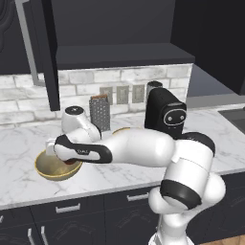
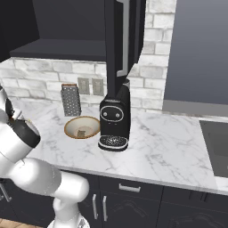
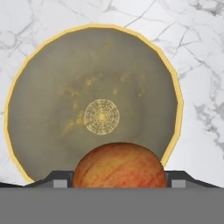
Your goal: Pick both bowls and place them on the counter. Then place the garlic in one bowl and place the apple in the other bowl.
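Note:
The deep olive-tan bowl [image 1: 51, 170] stands on the white marble counter [image 1: 19, 139] at the left; its speckled yellowish inside [image 3: 94, 105] lies right under the hand. My gripper [image 3: 118, 183] hangs over the bowl's near rim, shut on the red apple [image 3: 119, 165], whose red skin peeks out below the hand [image 1: 72, 163]. The shallow tan bowl [image 2: 82, 127] sits farther right beside the coffee machine. The brownish-grey garlic [image 2: 81, 132] lies inside it. In the left base view my arm covers most of that bowl.
A black coffee machine [image 2: 115, 120] stands on the counter right of the shallow bowl, and a metal grater [image 2: 70, 100] leans at the brick wall behind it. A dark cabinet door [image 1: 45, 52] hangs open above the counter. A cooktop [image 2: 216, 144] lies far right.

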Controlling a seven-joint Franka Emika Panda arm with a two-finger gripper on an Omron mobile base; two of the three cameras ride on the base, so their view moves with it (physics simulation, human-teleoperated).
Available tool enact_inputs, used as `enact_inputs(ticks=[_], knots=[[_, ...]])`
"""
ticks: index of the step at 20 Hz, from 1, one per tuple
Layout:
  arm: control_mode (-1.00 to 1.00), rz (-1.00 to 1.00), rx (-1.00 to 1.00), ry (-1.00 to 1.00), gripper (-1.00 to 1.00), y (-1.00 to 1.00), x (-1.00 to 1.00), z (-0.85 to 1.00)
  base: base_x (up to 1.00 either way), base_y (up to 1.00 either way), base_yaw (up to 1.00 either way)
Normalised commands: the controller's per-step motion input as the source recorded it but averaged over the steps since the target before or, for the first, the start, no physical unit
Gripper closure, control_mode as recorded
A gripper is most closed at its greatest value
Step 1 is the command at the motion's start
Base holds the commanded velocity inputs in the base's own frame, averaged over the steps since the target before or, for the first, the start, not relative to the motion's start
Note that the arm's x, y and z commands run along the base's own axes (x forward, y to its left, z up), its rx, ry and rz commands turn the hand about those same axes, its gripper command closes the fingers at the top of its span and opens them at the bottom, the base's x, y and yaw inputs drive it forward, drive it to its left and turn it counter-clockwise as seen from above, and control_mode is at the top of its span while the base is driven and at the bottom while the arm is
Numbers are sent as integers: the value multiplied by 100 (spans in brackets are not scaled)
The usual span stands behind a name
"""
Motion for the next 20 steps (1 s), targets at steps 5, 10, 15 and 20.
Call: enact_inputs(ticks=[5,10,15,20], knots=[[-100,0,-3,7,100,17,17,-30,0,0,0],[-100,0,-1,2,100,15,8,-9,0,0,0],[-100,0,0,0,100,12,2,-11,0,0,0],[-100,0,0,0,100,4,0,-16,0,0,0]])
